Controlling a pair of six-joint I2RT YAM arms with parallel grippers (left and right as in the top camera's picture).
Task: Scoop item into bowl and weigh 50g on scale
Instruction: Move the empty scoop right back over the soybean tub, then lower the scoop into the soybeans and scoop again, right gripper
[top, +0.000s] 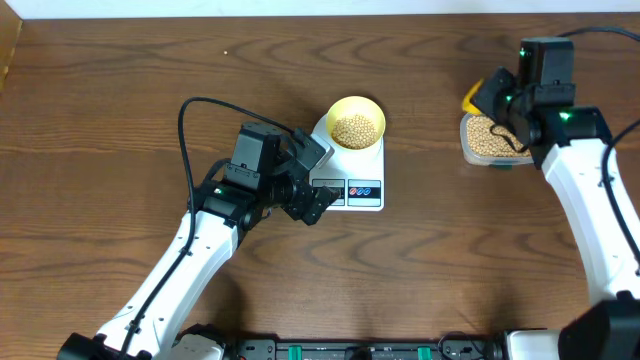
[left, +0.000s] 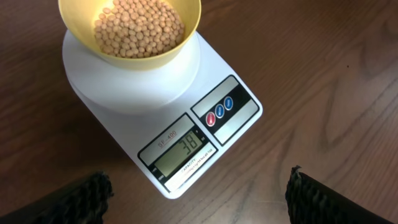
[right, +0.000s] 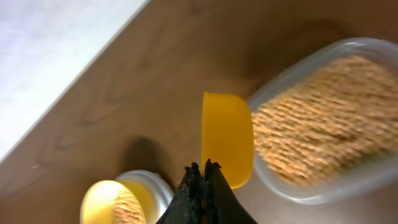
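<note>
Looking down from overhead, the bowl (top: 379, 112) of beans (top: 356, 130) sits on the scale (top: 372, 168) on the desk (top: 120, 90). The left tool (top: 318, 178) is spread wide and empty at the scale's near edge. The right tool (top: 503, 108), mostly hidden under its wrist, is pinched shut on the scoop (top: 474, 98) at the tub (top: 468, 150).

Left wrist: the bowl is cut off at the top and only the fingertips (left: 68, 199) show; the display (left: 180, 152) reads 38.

Right wrist: the background is blurred, and the scoop's handle is hidden behind the closed fingers.
</note>
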